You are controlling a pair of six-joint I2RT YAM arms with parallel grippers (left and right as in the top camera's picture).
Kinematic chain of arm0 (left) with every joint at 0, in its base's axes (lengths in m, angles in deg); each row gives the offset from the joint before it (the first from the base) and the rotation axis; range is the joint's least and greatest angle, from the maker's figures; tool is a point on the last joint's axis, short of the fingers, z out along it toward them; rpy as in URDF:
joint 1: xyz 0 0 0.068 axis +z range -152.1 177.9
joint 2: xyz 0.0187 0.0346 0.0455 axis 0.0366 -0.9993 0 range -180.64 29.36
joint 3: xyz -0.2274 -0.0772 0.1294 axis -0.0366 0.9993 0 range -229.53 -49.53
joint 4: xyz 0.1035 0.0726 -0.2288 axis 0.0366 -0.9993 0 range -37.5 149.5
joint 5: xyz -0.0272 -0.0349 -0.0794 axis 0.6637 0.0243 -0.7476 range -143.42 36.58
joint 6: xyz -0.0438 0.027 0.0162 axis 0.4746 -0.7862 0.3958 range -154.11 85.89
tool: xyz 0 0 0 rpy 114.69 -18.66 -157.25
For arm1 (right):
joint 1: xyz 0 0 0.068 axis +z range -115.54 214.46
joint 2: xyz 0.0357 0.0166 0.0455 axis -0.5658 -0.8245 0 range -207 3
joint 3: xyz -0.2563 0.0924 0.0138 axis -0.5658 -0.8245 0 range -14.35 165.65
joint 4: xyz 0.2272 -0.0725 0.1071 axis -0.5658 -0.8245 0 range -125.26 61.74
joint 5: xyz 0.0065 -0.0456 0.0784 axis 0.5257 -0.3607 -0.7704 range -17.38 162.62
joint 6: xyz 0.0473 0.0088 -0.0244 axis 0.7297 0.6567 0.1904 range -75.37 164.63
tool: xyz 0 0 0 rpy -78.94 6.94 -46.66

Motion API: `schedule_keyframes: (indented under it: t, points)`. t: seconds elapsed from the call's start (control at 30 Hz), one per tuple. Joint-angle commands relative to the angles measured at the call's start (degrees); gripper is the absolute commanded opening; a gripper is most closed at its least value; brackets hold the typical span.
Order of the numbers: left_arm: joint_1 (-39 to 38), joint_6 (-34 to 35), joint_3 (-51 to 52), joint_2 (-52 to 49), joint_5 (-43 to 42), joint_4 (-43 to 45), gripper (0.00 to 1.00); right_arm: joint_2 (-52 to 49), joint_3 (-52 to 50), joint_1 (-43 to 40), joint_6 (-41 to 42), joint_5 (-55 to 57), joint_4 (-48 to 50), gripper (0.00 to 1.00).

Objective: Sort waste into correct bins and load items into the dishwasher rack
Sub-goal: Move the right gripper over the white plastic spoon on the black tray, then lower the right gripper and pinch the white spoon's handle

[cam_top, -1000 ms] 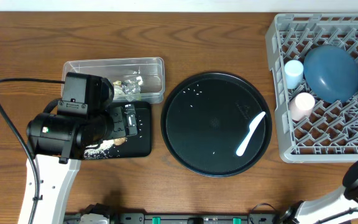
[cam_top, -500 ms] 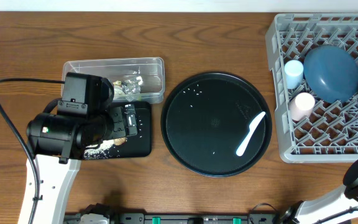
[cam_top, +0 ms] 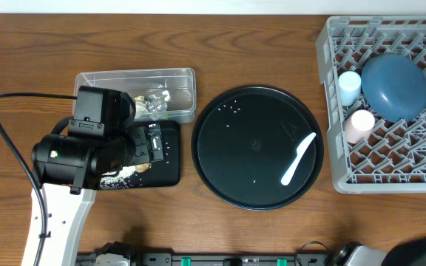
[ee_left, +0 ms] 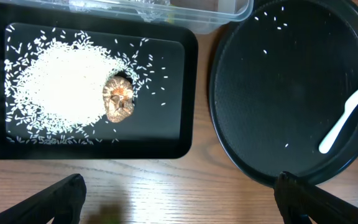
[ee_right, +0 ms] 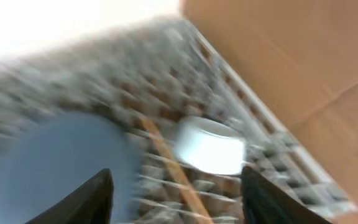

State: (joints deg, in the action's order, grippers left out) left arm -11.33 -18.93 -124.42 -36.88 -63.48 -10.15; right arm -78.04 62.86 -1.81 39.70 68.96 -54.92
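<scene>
So the right arm has pulled back almost out of the overhead shot, and the thin wooden chopstick [ee_right: 169, 163] now lies in the large square grey lattice dishwasher rack [cam_top: 390, 182], at its right edge. It joins the rounded blue dish [cam_top: 394, 87], the light blue cup [cam_top: 349, 86] and the pinkish-white cup [cam_top: 360, 124], so I'd call the chopstick step done. The right gripper [ee_right: 179, 205] is spread wide with nothing between its fingers, though the wrist view is badly blurred. What's left, I reckon, is the white plastic spoon [cam_top: 299, 159] - it lies diagonally on the right side of the large round black tray [cam_top: 220, 170], a few stray white rice grains [cam_top: 233, 111] on the far part of it. The left gripper [ee_left: 179, 205] is also spread and empty, hovering over the shallow black rectangular tray [ee_left: 185, 93] at the left of the desk - rice pile and small brown food lump [ee_left: 119, 102] inside.
</scene>
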Motion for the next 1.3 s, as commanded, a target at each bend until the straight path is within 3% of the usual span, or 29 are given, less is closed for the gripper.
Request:
schedule_keyframes:
  t: [0.0,0.07,0.2,0.27,0.63,0.8,0.93,1.27]
  points:
    - [-0.1,-0.1,-0.3,0.0,0.7,-0.2,0.98,4.9,0.8,-0.3,17.1,-20.2,-4.7,0.49]
    - [-0.1,-0.1,-0.3,0.0,0.7,-0.2,0.98,6.7,0.7,0.9,20.5,-26.6,-9.8,0.46]
    - [-0.1,-0.1,-0.3,0.0,0.7,-0.2,0.98,7.5,0.6,8.2,18.9,-29.1,-21.0,0.59]
    - [-0.1,-0.1,-0.3,0.0,0.7,-0.2,0.98,7.2,0.1,12.8,18.4,-27.3,-24.2,0.61]
    - [-0.1,-0.1,-0.3,0.0,0.7,-0.2,0.98,2.7,-12.2,44.0,46.1,3.9,-26.6,0.56]
    - [-0.1,-0.1,-0.3,0.0,0.7,-0.2,0.98,-0.7,-17.4,49.8,54.0,5.3,-24.8,0.51]
    - [-0.1,-0.1,-0.3,0.0,0.7,-0.2,0.98,-3.9,-19.3,53.0,58.1,5.4,-23.6,0.42]
    - [-0.1,-0.1,-0.3,0.0,0.7,-0.2,0.98,-12.9,-19.4,59.9,64.3,9.0,-23.5,0.43]
